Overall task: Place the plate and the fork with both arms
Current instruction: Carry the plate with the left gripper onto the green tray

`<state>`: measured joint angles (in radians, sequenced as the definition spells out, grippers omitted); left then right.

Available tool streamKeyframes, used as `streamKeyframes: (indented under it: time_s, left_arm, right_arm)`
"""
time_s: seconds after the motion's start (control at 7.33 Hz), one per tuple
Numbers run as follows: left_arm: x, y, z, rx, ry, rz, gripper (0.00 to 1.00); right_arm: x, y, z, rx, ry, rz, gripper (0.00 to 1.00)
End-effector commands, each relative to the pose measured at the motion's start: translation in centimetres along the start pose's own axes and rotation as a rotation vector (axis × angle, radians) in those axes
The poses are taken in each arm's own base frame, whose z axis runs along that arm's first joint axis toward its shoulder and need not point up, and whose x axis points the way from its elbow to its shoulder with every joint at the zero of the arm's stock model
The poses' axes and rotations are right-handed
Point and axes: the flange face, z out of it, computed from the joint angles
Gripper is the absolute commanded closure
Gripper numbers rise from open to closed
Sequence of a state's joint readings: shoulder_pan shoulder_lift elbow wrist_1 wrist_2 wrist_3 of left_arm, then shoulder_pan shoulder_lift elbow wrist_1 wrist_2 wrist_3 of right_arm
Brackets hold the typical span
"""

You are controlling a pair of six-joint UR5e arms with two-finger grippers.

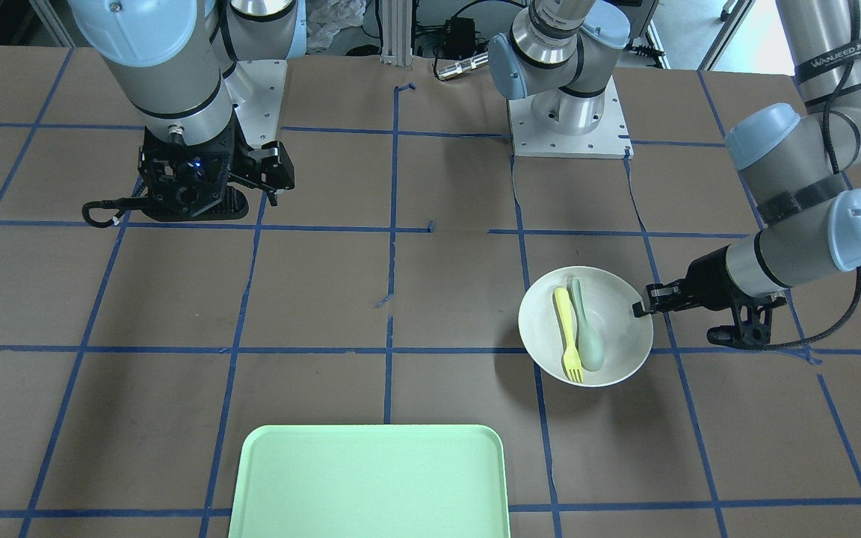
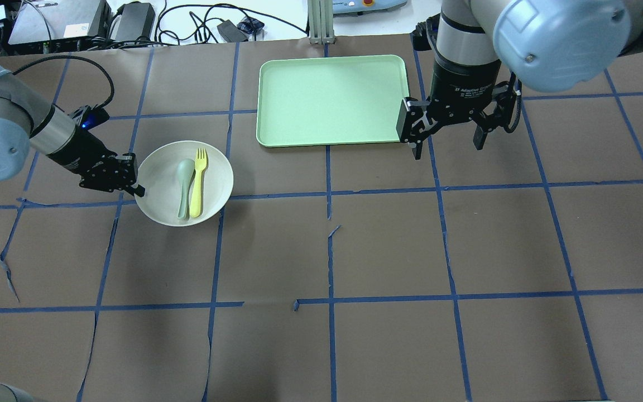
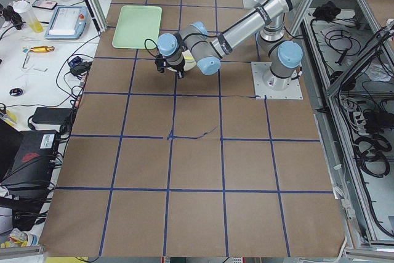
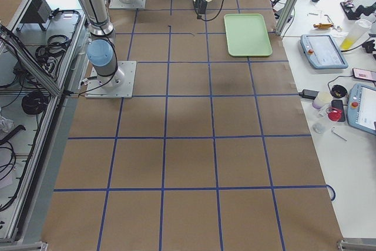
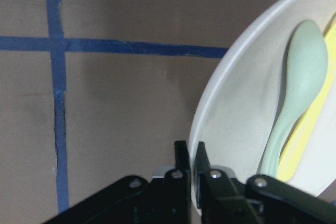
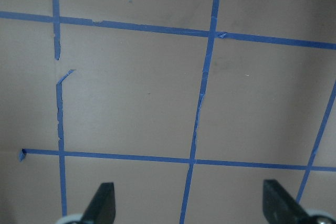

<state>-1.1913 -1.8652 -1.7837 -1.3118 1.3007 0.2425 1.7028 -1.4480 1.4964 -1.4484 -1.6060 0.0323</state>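
The off-white plate (image 2: 210, 184) lies on the table's left half and also shows in the front view (image 1: 617, 351). The yellow fork (image 2: 198, 181) lies in it beside a pale green spoon (image 2: 184, 185); both show in the front view, fork (image 1: 567, 329) and spoon (image 1: 586, 329). My left gripper (image 2: 137, 187) is shut on the plate's rim, one finger inside and one outside, as the left wrist view (image 5: 193, 169) shows. My right gripper (image 2: 447, 142) is open and empty, held above the table to the right of the tray.
A rectangular light-green tray (image 2: 332, 100) lies at the far middle of the table, also in the front view (image 1: 371, 482). Blue tape lines grid the brown table top. The right wrist view shows only bare table below the open fingers (image 6: 102, 203).
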Motion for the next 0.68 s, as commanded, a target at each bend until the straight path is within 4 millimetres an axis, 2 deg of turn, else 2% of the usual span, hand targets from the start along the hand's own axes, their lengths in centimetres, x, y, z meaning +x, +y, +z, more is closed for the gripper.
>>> streamKeyframes:
  time_s: [0.0,0.14,0.27,0.41,0.55]
  left_arm:
    - [6.8,-2.6,0.1,0.023,0.045,-0.06,1.0]
    - [8.8,-3.4,1.6,0.027,0.077,-0.043,1.0]
    - [11.7,-4.6,2.7,0.067,0.097,-0.025,1.0]
    - [14.7,-6.3,3.7,0.086,0.092,0.013,1.0]
    - [17.0,-8.6,3.7,0.104,0.089,0.053,1.0]
  right_arm:
    - [0.0,0.2,-0.1,-0.002,0.002,0.0,0.0]
    - [0.2,0.2,0.1,-0.009,0.001,0.001,0.0]
    - [0.1,0.2,0.2,-0.01,0.002,0.001,0.0]
    - [0.1,0.2,0.2,-0.01,0.002,0.0,0.0]
    - [0.1,0.2,0.3,-0.01,0.0,0.001,0.0]
